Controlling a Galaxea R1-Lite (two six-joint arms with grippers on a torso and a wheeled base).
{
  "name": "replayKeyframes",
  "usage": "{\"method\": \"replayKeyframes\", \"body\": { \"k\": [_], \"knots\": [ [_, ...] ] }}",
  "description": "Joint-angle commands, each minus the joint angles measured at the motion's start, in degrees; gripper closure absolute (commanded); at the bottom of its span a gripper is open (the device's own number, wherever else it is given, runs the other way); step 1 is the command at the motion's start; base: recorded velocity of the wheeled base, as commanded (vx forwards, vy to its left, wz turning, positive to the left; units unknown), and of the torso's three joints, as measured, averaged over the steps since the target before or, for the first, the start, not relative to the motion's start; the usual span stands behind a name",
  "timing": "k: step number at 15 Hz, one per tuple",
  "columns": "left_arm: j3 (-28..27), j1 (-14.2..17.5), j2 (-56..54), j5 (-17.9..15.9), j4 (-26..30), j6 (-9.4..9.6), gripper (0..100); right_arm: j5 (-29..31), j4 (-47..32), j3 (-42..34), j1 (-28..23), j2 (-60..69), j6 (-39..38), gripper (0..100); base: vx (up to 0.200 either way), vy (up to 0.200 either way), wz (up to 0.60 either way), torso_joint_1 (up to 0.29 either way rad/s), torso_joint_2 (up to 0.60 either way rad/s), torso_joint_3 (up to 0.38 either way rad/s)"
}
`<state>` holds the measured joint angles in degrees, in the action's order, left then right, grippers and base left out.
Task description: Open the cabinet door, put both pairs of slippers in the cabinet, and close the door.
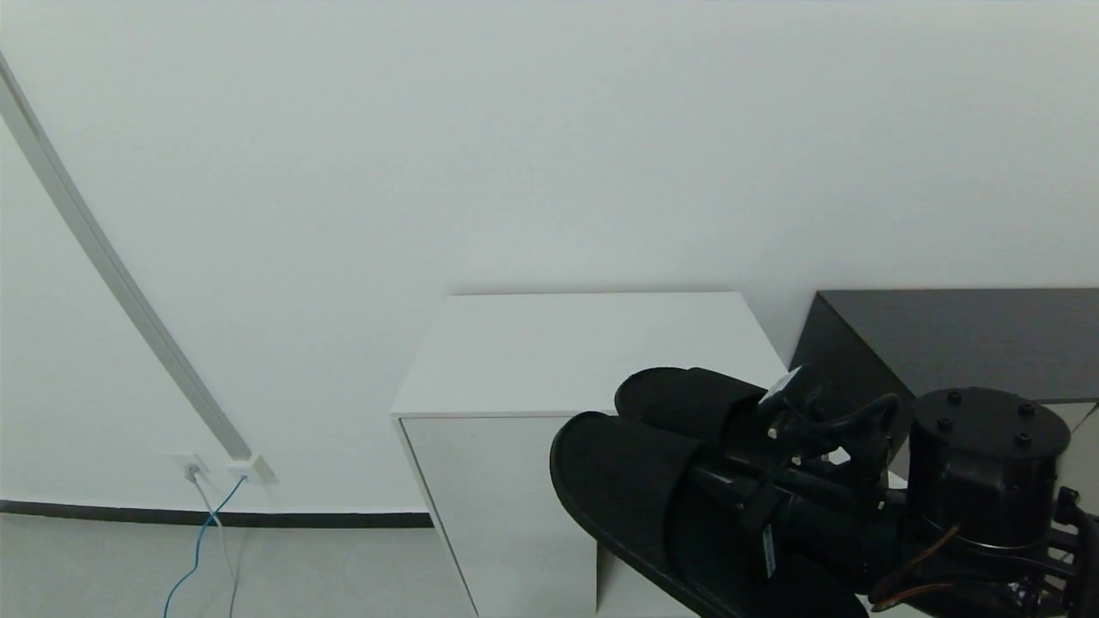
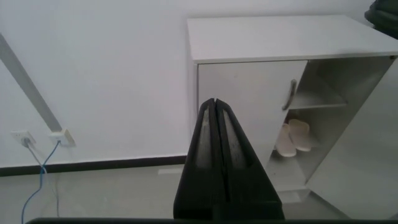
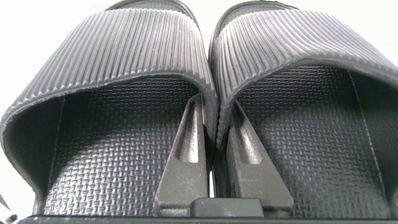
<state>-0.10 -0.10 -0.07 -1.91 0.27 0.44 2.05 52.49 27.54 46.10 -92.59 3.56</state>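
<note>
A pair of black slippers (image 1: 652, 463) hangs in the air in front of the white cabinet (image 1: 584, 352), at about the height of its top. My right gripper (image 3: 214, 104) is shut on the two inner edges of the black slippers (image 3: 137, 74), pinching them together. My left gripper (image 2: 214, 104) is shut with nothing in it, held off to the cabinet's left, facing it. The cabinet door (image 2: 249, 118) stands open, its handle (image 2: 290, 94) at the free edge. A pair of white slippers (image 2: 292, 138) lies on a lower shelf inside.
A dark cabinet (image 1: 962, 343) stands right beside the white one. On the wall to the left, a slanted cable duct (image 1: 112, 257) ends at sockets (image 1: 193, 468) with cables hanging to the grey floor (image 1: 103, 566).
</note>
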Motion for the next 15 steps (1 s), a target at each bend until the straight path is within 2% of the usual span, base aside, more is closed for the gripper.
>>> {"method": "replayKeyframes", "body": {
  "k": [1,3,10,15],
  "knots": [
    [0.0,0.0,0.1,0.0,0.0,0.09,100,0.1,0.2,0.1,-0.1,0.1,0.1,100,0.0,-0.2,0.0,-0.002,0.01,0.002],
    [0.0,0.0,0.1,0.0,-0.1,0.35,100,0.1,0.2,0.1,-0.1,0.2,0.1,100,0.0,0.0,0.0,0.0,0.0,0.0],
    [0.0,0.0,0.1,1.4,-0.1,-1.23,100,0.0,0.2,-1.2,-0.6,-1.4,0.4,100,0.0,0.0,0.0,0.0,0.0,0.0],
    [0.0,0.0,0.1,1.3,-0.1,-0.79,100,-0.1,1.1,-1.2,-0.5,-1.0,0.4,100,0.0,0.0,0.0,0.0,0.0,0.0]
  ]
}}
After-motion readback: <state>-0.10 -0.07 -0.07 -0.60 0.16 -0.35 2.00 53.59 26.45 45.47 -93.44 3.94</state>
